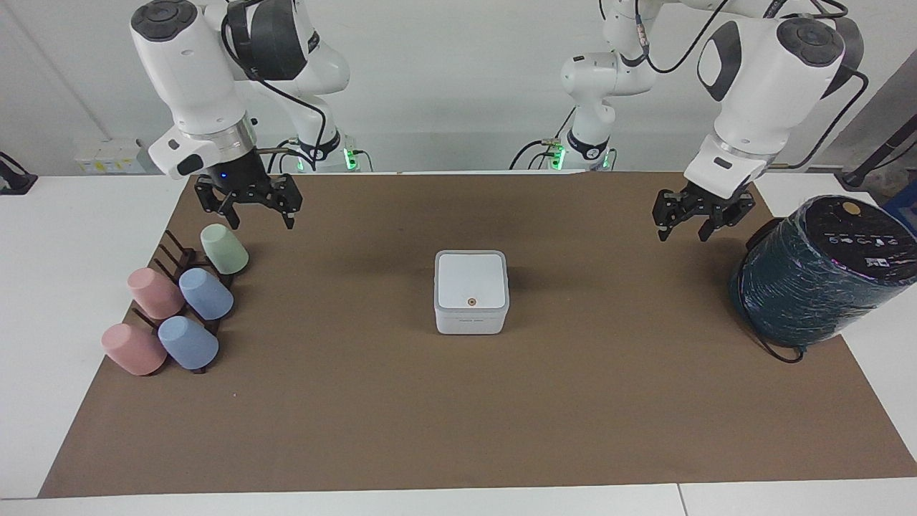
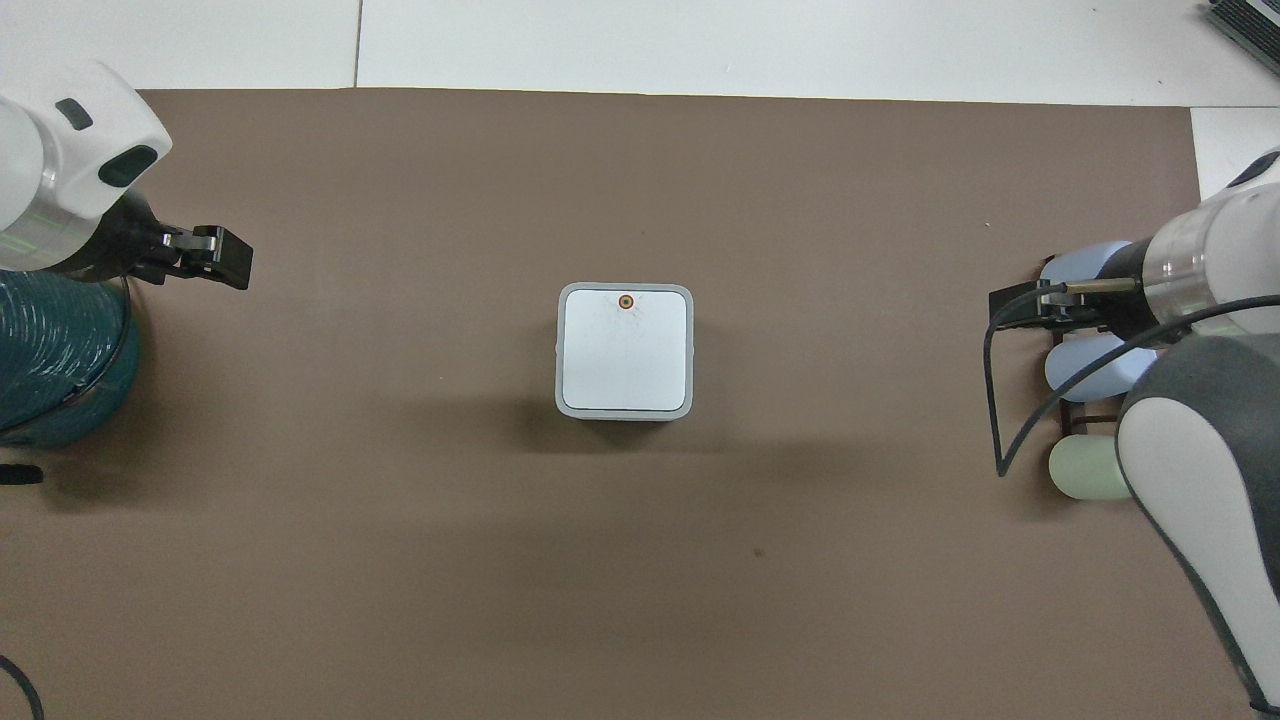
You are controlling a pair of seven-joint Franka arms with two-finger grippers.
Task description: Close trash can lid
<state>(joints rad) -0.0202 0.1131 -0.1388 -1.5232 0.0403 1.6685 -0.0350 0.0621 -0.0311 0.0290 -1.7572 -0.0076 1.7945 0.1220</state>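
Both hands well apart from trash can [image 1: 471, 304].

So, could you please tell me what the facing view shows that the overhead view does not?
Only the facing view shows both arms' bases, the right gripper whole above the cup rack, and both pink cups. Only the overhead view shows the lid square-on. Both show the trash can shut, the left gripper beside the teal cylinder, and the brown mat.
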